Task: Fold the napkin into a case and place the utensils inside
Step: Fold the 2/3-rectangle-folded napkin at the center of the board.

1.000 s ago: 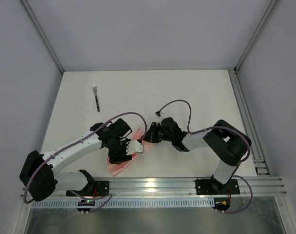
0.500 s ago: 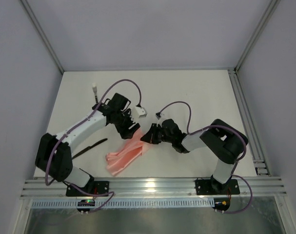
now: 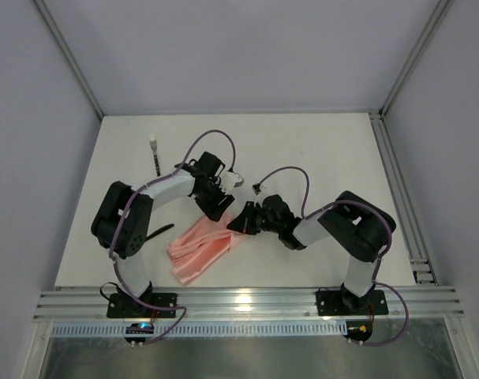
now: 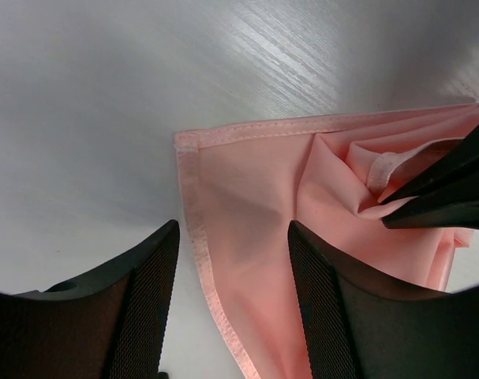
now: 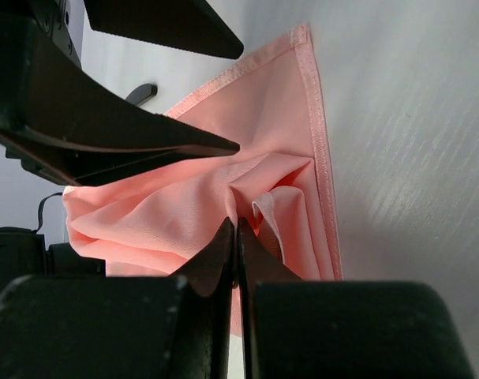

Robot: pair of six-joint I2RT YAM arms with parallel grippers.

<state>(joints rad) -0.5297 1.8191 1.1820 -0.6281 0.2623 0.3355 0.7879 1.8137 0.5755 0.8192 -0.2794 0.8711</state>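
R gripper (image 5: pixel 237 227) fully closed, pinching a bunched fold of the napkin (image 3: pixel 198 251) at its far-right end. L gripper (image 4: pixel 233 237) jaws apart, straddling the napkin's hemmed corner just beside R's tips, not clamping anything. Napkin is crumpled into a long diagonal strip. One utensil (image 3: pixel 155 234) lies just left of napkin. Other utensil (image 3: pixel 156 162) is well beyond napkin, far-left side, white bit at its far end.

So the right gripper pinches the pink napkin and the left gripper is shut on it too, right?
No: the left gripper is open astride the napkin corner, per the left wrist view. The right gripper does pinch it.
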